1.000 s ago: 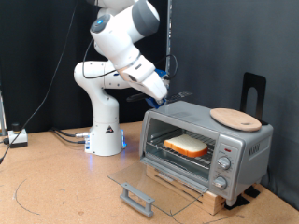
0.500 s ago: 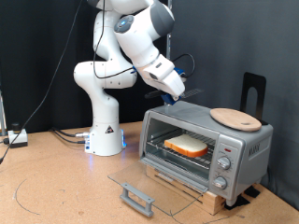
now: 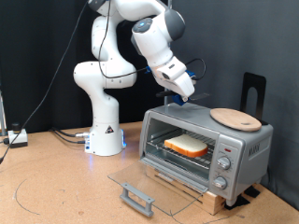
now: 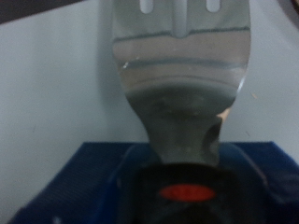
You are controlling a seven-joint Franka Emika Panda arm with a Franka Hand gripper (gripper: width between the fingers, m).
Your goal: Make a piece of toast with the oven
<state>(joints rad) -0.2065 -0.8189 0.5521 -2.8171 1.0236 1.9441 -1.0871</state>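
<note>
The oven [image 3: 245, 147] stands on a wooden base at the exterior view's right, with its glass door [image 3: 149, 180] dropped open. The piece of toast [image 3: 188, 144] lies on the wire rack inside. My gripper [image 3: 187, 94] hangs above the oven's top left corner, clear of it. It is shut on a metal spatula [image 4: 182, 65], whose slotted blade fills the wrist view. The spatula's black handle and the thin edge of its blade show in the exterior view.
A round wooden board [image 3: 235, 118] lies on the oven's top. A black stand [image 3: 253, 91] rises behind the oven. The arm's white base [image 3: 105, 135] stands at the left, with cables and a small box [image 3: 17, 137] at the far left edge.
The gripper with the spatula has moved to the exterior view's right, from beside the oven's left top corner to above it. Toast, door and board have not moved.
</note>
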